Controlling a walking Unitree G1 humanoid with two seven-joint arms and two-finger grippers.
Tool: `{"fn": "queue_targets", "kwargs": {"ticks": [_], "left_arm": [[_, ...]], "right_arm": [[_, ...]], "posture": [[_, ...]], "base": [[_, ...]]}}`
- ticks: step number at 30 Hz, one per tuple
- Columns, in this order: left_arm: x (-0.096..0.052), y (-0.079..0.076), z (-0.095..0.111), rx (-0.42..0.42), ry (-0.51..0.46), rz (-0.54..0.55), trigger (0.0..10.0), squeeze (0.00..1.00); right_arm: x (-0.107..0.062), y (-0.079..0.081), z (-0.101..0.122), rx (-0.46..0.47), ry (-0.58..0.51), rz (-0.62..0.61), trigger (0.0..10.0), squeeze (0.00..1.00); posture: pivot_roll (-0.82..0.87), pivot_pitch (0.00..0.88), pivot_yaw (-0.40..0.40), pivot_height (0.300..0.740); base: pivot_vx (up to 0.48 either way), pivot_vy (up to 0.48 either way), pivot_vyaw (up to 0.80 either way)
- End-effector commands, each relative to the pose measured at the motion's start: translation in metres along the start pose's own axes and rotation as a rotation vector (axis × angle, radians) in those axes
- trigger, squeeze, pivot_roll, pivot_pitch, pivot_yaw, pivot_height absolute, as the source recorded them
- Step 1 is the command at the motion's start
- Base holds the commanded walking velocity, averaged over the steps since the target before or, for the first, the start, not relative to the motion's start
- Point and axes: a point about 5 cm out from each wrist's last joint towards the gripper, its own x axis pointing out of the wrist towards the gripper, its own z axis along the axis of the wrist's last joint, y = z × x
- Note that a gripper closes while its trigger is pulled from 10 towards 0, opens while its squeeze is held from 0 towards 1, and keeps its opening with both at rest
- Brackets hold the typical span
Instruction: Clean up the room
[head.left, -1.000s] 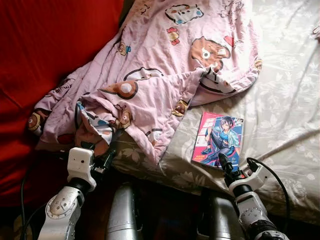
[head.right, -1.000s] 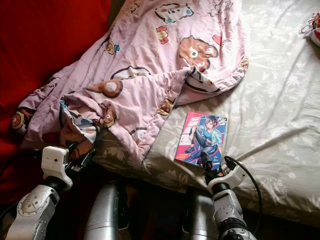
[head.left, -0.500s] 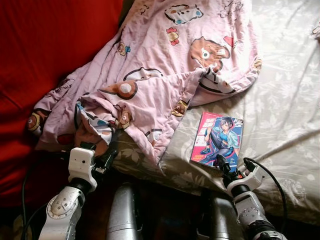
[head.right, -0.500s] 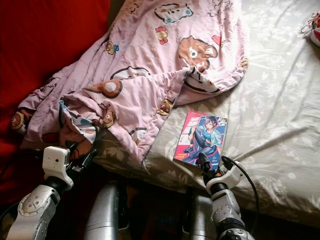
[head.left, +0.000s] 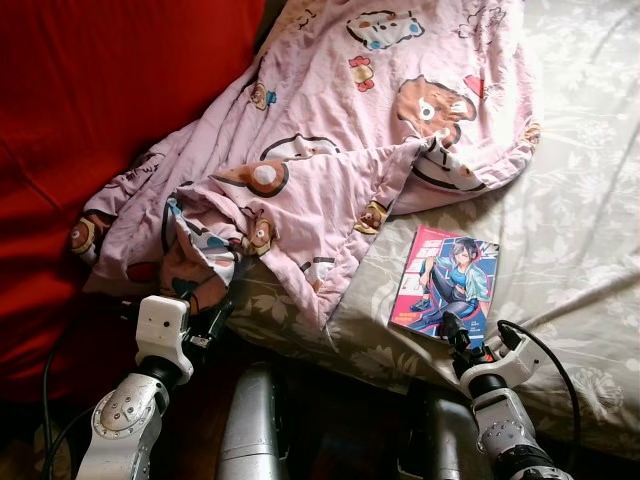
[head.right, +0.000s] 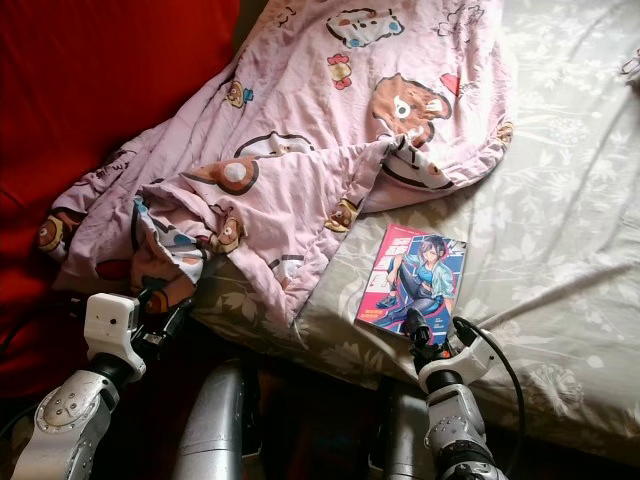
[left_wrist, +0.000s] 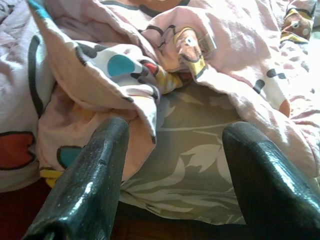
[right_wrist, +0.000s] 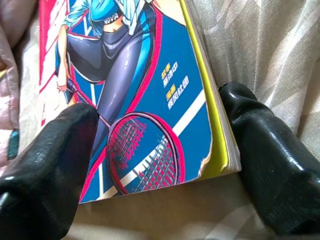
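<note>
Pink cartoon-print blanket (head.left: 330, 150) is lying crumpled over the bed's left side, spilling off its near-left corner beside a red surface (head.left: 90, 120). A comic book (head.left: 446, 283) is lying flat on the floral bed sheet (head.left: 580, 230) near the bed's front edge. The right claw (right_wrist: 155, 150) is sitting spread wide at the book's near corner, one finger over the cover, the other beside its right edge, gripping nothing. The left claw (left_wrist: 172, 170) is hovering wide open at the blanket's drooping fold, empty.

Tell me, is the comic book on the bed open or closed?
Closed. The comic book lies flat on the bed sheet, front cover up, no pages showing.
</note>
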Motion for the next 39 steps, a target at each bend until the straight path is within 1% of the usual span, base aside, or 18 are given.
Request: {"fn": "queue_targets", "kwargs": {"ticks": [1,2,3,4,16,25,29,32,34,36,37,39], "left_arm": [[-0.004,0.002,-0.002,0.031,0.021,-0.001,10.0,0.0],[-0.004,0.002,-0.002,0.03,0.021,-0.001,10.0,0.0],[-0.004,0.002,-0.002,0.03,0.021,-0.002,10.0,0.0],[-0.004,0.001,-0.002,0.029,0.021,-0.003,10.0,0.0],[-0.004,0.001,-0.003,0.026,0.024,-0.006,10.0,0.0],[-0.004,0.001,-0.003,0.026,0.026,-0.005,10.0,0.0],[-0.003,0.0,-0.004,0.025,0.027,-0.003,10.0,0.0],[-0.004,0.0,-0.005,0.023,0.028,0.0,10.0,0.0],[-0.004,0.0,-0.007,0.021,0.031,0.004,10.0,0.0],[-0.004,-0.001,-0.007,0.02,0.032,0.005,10.0,0.0],[-0.004,-0.001,-0.007,0.019,0.032,0.007,10.0,0.0],[-0.004,0.0,-0.008,0.019,0.033,0.009,10.0,0.0]], "right_arm": [[-0.021,-0.008,-0.057,0.09,0.23,-0.057,8.4,0.0],[-0.021,-0.008,-0.057,0.09,0.229,-0.059,4.8,0.0],[-0.021,-0.009,-0.057,0.091,0.227,-0.062,1.5,0.0],[-0.021,-0.009,-0.057,0.092,0.227,-0.062,0.0,0.0],[-0.022,-0.008,-0.058,0.092,0.234,-0.038,0.0,0.0],[-0.017,-0.002,-0.056,0.076,0.228,0.006,0.0,0.0],[-0.013,0.001,-0.048,0.048,0.191,0.007,0.0,0.0],[-0.01,0.005,-0.045,0.05,0.158,0.034,0.0,0.0],[-0.009,0.007,-0.041,0.061,0.117,0.04,0.0,0.0],[-0.008,0.008,-0.04,0.05,0.1,0.05,0.0,0.0],[-0.008,0.008,-0.036,0.041,0.059,0.044,0.0,0.0],[-0.008,0.005,-0.03,0.027,-0.013,-0.016,0.0,0.0]], "posture": [[0.27,0.282,0.084,0.574],[0.27,0.282,0.084,0.574],[0.27,0.282,0.084,0.574],[0.27,0.282,0.084,0.574],[0.27,0.28,0.085,0.574],[0.26,0.279,0.084,0.574],[0.25,0.275,0.078,0.574],[0.25,0.273,0.075,0.574],[0.25,0.271,0.07,0.574],[0.25,0.271,0.069,0.574],[0.25,0.271,0.069,0.574],[0.24,0.267,0.065,0.574]], "base": [[0.0,0.0,0.0],[0.0,0.0,0.0],[0.0,0.0,0.0],[0.0,0.0,0.0],[0.0,0.0,0.0],[0.0,0.0,0.0],[0.0,0.0,0.0],[0.0,0.0,0.0],[0.0,0.0,0.0],[0.0,0.0,0.0],[0.0,0.0,0.0],[0.0,0.0,0.0]]}}
